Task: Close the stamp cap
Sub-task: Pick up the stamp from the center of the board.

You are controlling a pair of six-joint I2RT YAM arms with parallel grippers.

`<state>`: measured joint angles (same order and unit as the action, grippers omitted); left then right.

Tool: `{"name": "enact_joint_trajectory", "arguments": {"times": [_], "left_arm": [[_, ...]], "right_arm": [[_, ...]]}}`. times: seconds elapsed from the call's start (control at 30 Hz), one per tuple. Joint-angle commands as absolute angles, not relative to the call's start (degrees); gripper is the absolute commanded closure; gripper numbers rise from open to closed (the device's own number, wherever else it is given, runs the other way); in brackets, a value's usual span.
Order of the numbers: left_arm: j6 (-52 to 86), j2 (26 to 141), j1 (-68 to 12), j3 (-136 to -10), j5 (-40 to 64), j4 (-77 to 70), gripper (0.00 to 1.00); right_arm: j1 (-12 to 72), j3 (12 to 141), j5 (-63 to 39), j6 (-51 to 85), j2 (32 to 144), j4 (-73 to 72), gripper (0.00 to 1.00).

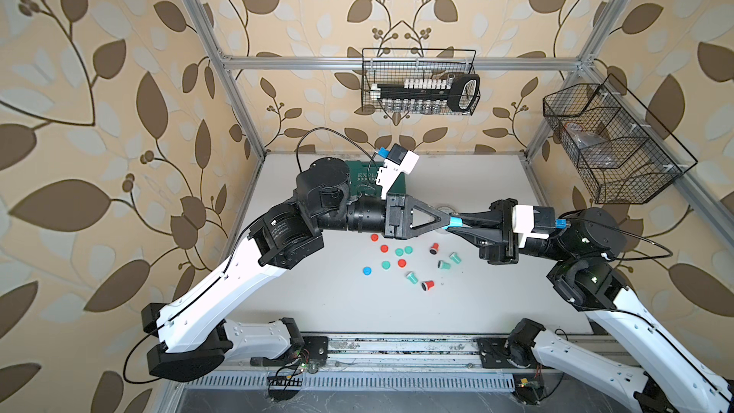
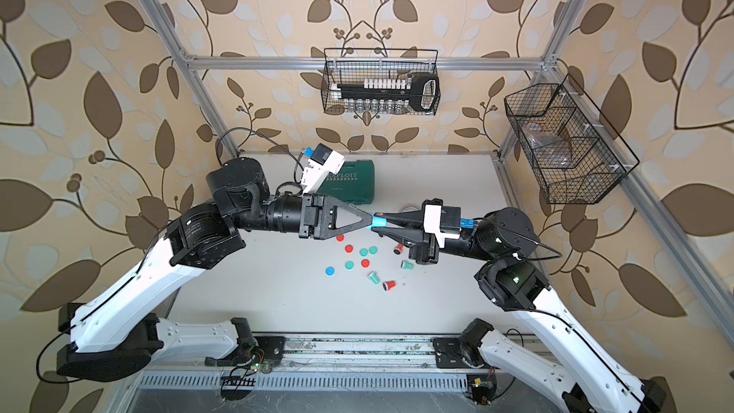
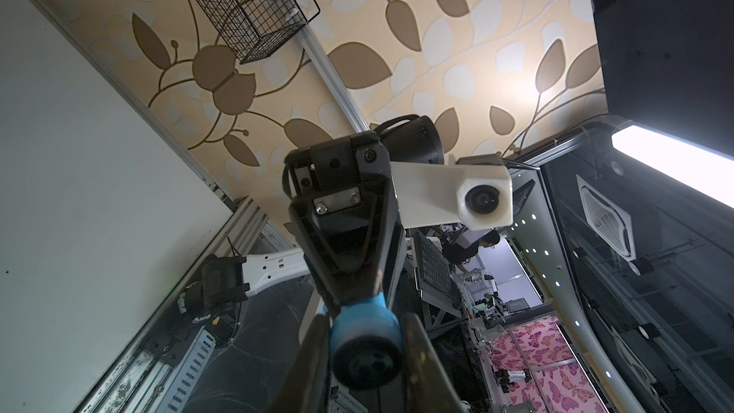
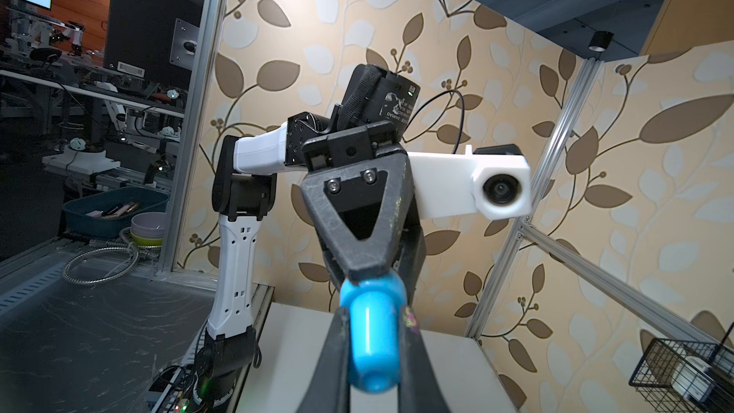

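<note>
We see the blue stamp (image 1: 456, 220) in the air over the middle of the table (image 1: 317, 303), left gripper (image 1: 445, 222) and right gripper (image 1: 456, 223) tip to tip — both pinched tight on it.

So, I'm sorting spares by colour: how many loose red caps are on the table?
3. One red cap lies farthest back; a second just in front of it; the third right of a green cap. More could be hidden under the left arm.
</note>
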<state>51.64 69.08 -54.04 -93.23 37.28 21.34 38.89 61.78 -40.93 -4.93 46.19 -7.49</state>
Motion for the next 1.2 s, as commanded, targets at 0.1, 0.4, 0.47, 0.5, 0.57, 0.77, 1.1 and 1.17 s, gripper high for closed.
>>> {"name": "enact_joint_trajectory", "arguments": {"times": [0.1, 0.4, 0.47, 0.5, 0.57, 0.77, 1.1, 1.17], "left_arm": [[50.6, 67.1, -54.5, -93.1, 33.3, 21.3, 0.54], [38.1, 62.1, -54.5, -97.7, 5.9, 43.7, 0.25], [36.1, 61.2, -54.4, -97.4, -1.4, 47.9, 0.22], [35.2, 61.0, -54.4, -97.1, -4.6, 49.6, 0.22], [33.5, 60.7, -54.3, -95.5, -11.0, 52.9, 0.19], [31.4, 60.0, -43.9, -87.7, -9.1, 55.6, 0.16], [25.4, 58.6, -21.4, -68.8, 4.0, 49.1, 0.17], [24.6, 59.0, -18.2, -65.8, 5.6, 47.3, 0.17]], "right_arm": [[39.2, 62.7, -40.1, -5.1, 45.7, -4.6, 1.0], [39.2, 64.2, -30.4, -3.4, 46.1, 10.5, 1.0], [39.2, 65.1, -27.2, -1.7, 47.0, 14.7, 1.0], [39.2, 65.2, -25.7, -0.8, 47.4, 16.4, 1.0], [39.2, 65.3, -22.0, 1.7, 48.3, 19.4, 1.0], [39.1, 69.2, -15.1, 8.2, 55.2, 33.1, 1.0], [39.7, 70.3, -9.6, 20.8, 68.0, 44.9, 1.0], [40.3, 70.0, -6.9, 21.3, 69.3, 45.3, 1.0]]}}
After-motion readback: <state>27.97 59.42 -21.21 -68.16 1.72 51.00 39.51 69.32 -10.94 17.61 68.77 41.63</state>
